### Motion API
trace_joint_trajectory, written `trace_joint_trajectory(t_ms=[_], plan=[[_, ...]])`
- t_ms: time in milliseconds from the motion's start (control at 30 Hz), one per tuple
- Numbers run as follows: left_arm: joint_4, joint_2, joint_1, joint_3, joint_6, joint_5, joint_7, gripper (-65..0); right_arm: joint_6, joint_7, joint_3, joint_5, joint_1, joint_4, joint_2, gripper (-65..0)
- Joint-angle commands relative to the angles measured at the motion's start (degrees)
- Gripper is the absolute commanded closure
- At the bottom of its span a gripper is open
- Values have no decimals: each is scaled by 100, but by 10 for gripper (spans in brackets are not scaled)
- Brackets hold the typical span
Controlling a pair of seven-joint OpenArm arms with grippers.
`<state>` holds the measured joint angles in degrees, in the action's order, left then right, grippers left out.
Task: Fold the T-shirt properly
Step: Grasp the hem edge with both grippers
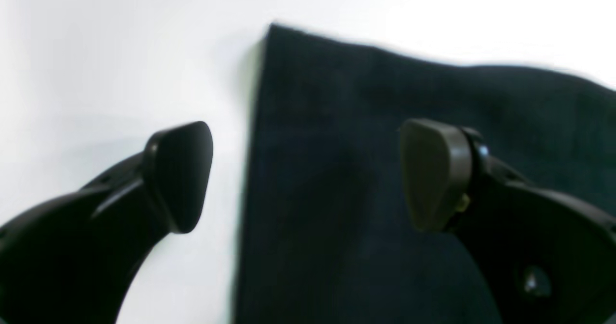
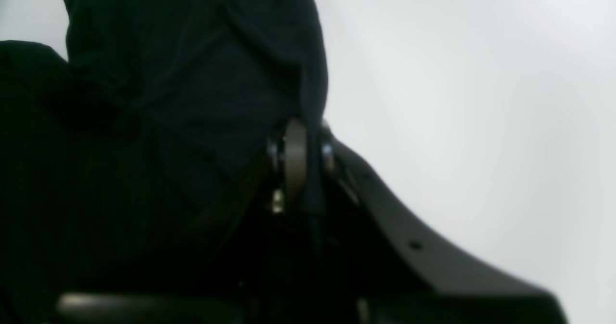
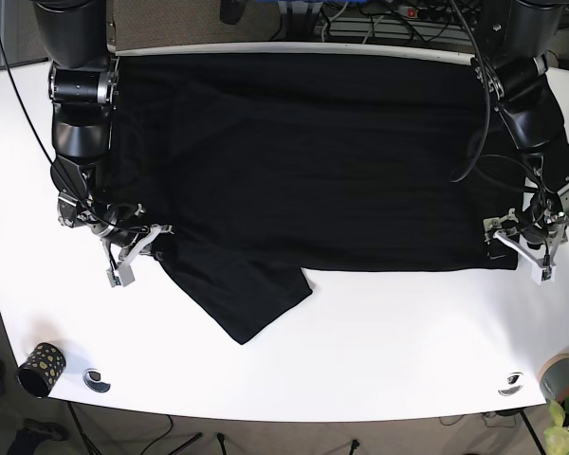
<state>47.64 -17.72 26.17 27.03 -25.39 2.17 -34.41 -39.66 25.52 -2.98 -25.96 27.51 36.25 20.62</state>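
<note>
A black T-shirt (image 3: 303,161) lies spread across the white table (image 3: 408,332), one sleeve (image 3: 242,294) pointing toward the front edge. In the base view my right gripper (image 3: 137,248) is at the shirt's left edge, near that sleeve. The right wrist view shows this gripper (image 2: 296,162) shut on a fold of the T-shirt (image 2: 192,73). My left gripper (image 3: 517,245) is at the shirt's right lower corner. It (image 1: 305,174) is open, straddling the cloth's edge: one finger (image 1: 180,174) over bare table, the other over the T-shirt (image 1: 361,122).
A dark speckled cup (image 3: 40,368) and a small round item (image 3: 97,379) sit at the front left. Another small round item (image 3: 510,384) and a grey pot (image 3: 559,379) with a plant are at the front right. Cables (image 3: 379,19) run behind the table.
</note>
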Motion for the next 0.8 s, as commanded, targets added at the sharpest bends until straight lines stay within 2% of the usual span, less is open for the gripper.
trace_joint_trajectory(t_ms=[0,200,400,533,667,733,767], plan=[[-373,-167,323,-8,20,59,334,-572,-34,-7,-14,-20,137,63,70,-21],[-1181,-264,640,-8,11,51,703,-572,-34,-7,-40,-20,137,63,70,-21],[-1384,-246,719,-8,11,59,764,-558,-34,-7,-49,-29,137,63,70,-19],[-1392,-228,728,-8,11,51,773,-433,-34,-7,-49,-29,137,63,70,-19],[-1392,-176,728,-8,11,51,782,-258,-34,-7,-49,-29,137,63,70,-19],[-1375,-167,728,-8,20,51,782,-192,-34,-7,-49,-29,137,63,70,-19],[-1366,-167,719,-8,20,42,791,-132,-34,-7,-49,-29,137,72,78,-19]])
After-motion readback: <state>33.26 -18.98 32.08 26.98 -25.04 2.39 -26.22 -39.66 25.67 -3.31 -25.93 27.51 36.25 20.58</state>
